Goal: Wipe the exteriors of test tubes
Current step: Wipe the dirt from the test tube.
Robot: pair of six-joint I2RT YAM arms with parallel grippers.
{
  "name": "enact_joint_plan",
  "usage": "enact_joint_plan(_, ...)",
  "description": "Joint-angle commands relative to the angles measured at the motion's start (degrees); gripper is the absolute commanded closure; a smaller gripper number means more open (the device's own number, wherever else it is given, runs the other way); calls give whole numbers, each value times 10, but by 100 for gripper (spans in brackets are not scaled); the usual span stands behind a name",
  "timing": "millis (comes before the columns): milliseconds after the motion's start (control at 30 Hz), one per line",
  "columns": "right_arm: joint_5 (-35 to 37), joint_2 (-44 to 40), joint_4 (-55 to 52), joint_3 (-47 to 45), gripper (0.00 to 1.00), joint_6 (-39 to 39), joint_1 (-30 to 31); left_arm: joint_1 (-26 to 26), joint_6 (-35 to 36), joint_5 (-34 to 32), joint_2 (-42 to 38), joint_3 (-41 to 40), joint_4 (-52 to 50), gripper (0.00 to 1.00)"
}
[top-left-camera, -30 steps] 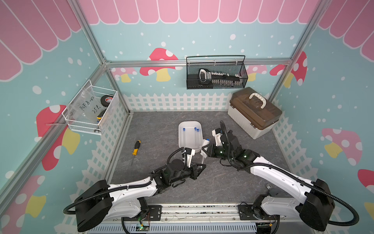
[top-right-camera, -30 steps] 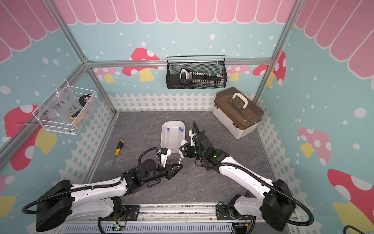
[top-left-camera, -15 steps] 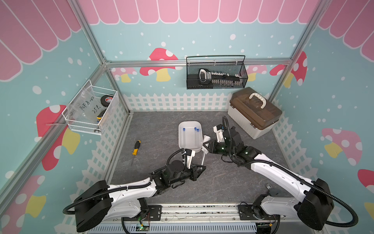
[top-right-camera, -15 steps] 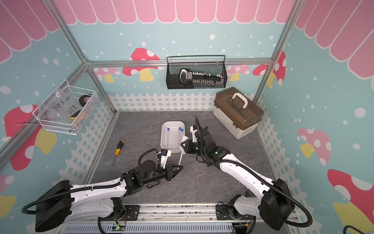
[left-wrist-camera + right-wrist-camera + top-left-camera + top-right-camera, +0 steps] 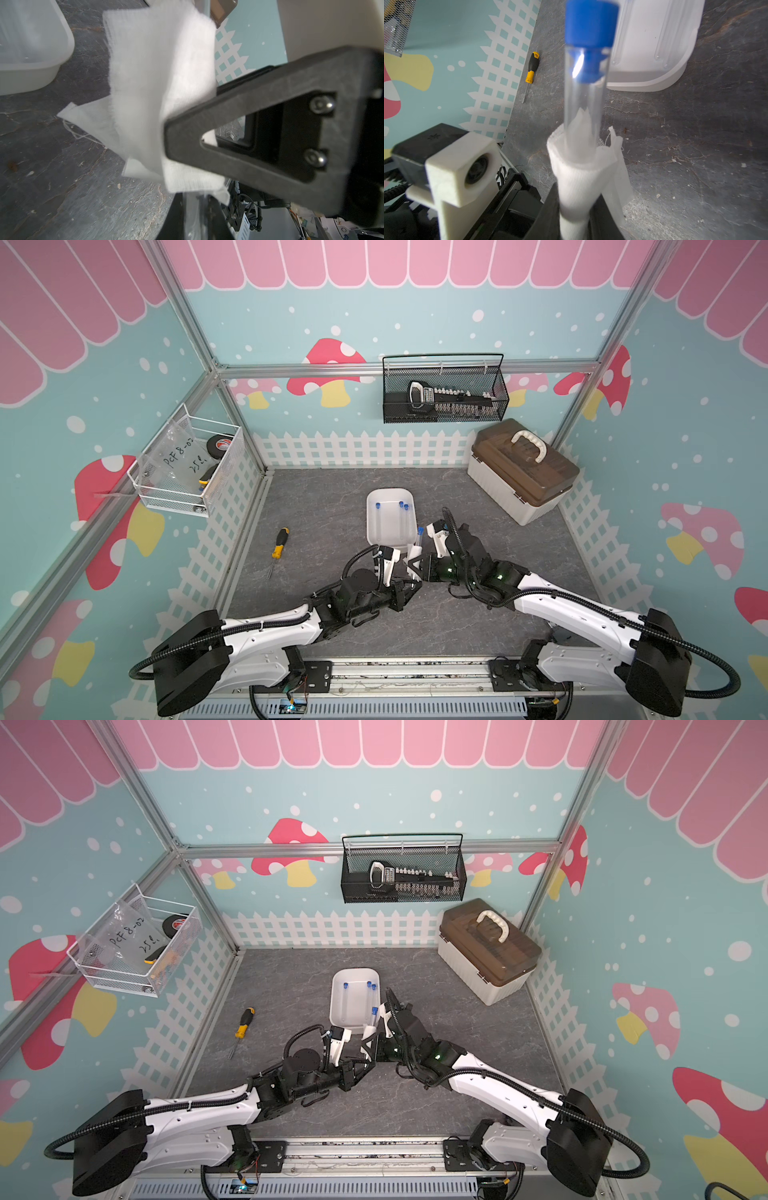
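**Wipe Station Status: Cloth on the Held Tube**

I am watching both arms meeting low over the grey mat (image 5: 332, 497), just in front of the white tray (image 5: 371, 531).

1. The left gripper is clenching the uncapped end of one test tube (image 5: 584, 99). The tube is pointing away from the gripper at a tilt, off the mat. Its blue cap (image 5: 591, 22) is sitting bare at the far end. In both top views that cap is showing just beside the tray's near right corner.

2. A white cloth (image 5: 577, 178) is wrapping around the lower part of the held tube and touching it. It is reaching down between the right jaws, and one loose flap is hanging off to the side.

3. The right gripper is clamping shut on the cloth. In the left wrist view, one black finger (image 5: 239, 124) is pressing into the folded layers. The cloth is hiding the opposite finger from me.

4. Three more test tubes (image 5: 401, 504) are lying inside the tray, their blue caps toward the back wall.

5. A yellow-and-black screwdriver (image 5: 279, 545) is lying flat on the mat to the left, well apart from the tray and both arms.
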Motion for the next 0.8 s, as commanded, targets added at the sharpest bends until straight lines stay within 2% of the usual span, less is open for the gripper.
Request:
enact_joint_plan(0, 2, 6, 13, -15, 79, 18, 7, 4, -1, -13, -18, -1, 5, 92)
enact_joint_plan(167, 42, -4, -3, -1, 78, -5, -2, 4, -1, -9, -22, -1, 3, 92)
enact_joint_plan(500, -12, 62, -11, 92, 78, -67, -103, 4, -2, -1, -19, -5, 5, 92)
enact_joint_plan(633, -33, 85, -8, 115, 79, -69, -103, 4, -2, -2, -14, -1, 7, 92)
enact_joint_plan(767, -37, 70, -9, 101, 79, -65, -89, 5, 0, -3, -10, 4, 5, 92)
